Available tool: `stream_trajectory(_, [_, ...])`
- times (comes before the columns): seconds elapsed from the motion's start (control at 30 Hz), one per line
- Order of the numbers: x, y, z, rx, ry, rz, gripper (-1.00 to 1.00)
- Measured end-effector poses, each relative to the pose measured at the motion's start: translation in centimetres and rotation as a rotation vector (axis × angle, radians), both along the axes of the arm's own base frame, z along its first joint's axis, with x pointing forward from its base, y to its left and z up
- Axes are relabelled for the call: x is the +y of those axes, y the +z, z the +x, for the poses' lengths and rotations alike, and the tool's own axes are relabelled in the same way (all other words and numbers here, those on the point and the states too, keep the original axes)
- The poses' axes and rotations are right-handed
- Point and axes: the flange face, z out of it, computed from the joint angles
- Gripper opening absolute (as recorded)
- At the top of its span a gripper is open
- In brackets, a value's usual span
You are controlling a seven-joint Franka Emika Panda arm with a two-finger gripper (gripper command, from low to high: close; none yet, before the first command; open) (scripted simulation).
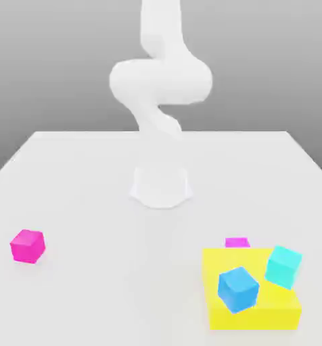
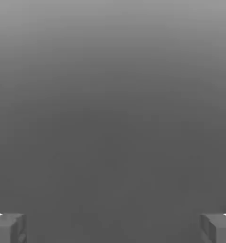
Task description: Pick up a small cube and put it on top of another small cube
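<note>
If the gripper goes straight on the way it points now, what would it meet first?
Nothing, as far as I can tell: between the open gripper's fingertips lies plain grey background, though depth is unclear.

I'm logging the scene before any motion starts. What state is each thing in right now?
Gripper: open, holding nothing.
Pink cube: resting on the table, alone at the exterior view's left, tilted a little.
Blue cube: lying on the yellow block, ungrasped, nothing stacked on it.
Turquoise cube: on the yellow block, tilted, beside the blue cube.
Second pink thing: behind the yellow block, mostly hidden.
</note>
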Motion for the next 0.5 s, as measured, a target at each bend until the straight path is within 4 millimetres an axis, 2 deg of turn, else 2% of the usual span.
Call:
stream_trajectory(0.1, [-5.0,-6.7,2.9,0.105,-0.028,-0.011,0.0])
stream_trajectory(0.23, [-11.3,-15.7,4.2,0.236,-0.063,-0.011,0.0])
stream_trajectory(0.37, [-17.1,-24.8,2.7,0.366,-0.098,0.001,0.0])
stream_trajectory(0.5, [-21.8,-33.5,-1.1,0.495,-0.13,0.025,0.0])
